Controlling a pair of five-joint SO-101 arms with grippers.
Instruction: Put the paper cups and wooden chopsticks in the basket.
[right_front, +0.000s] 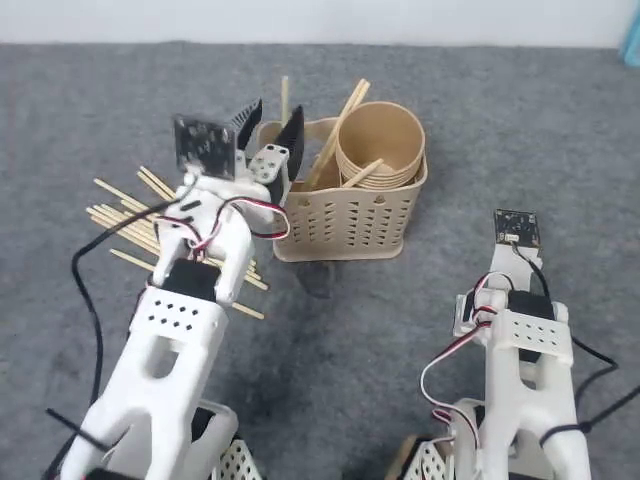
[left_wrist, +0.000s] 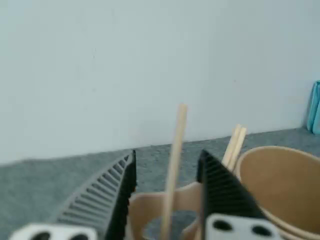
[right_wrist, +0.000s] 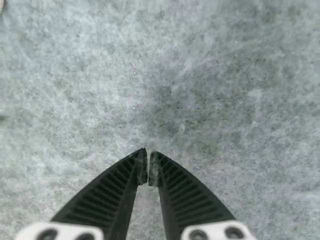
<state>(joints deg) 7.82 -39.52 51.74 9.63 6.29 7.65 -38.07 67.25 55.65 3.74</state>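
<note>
Wooden chopsticks (right_front: 125, 215) are seen fanned out loose on the grey table (right_front: 520, 130), just beside the basket (right_front: 345, 225) on its left and partly covered by the left arm. The left tool (right_front: 275, 115) is held above the basket's left rim with its jaws spread wide. One upright chopstick (left_wrist: 175, 150) is seen between them, touched by neither jaw, with its lower end inside the basket. This stick is judged to be already let go.

The paper cups (right_front: 380, 140) are stacked in the basket's right half, and several more sticks are leaned against them. No cup is seen outside the basket, so only the loose sticks are judged to be left.

The step in hand is best finished by lifting the left tool straight up with its jaws kept wide, so that the standing stick is not dragged out and the light basket is not nudged. The pile should then be approached at its end farthest from the basket. A few sticks should be gripped near their middle, so that they are not tilted in the grip.

Well to the basket's right, the right tool (right_wrist: 148, 167) is held clenched on nothing over bare table.
</note>
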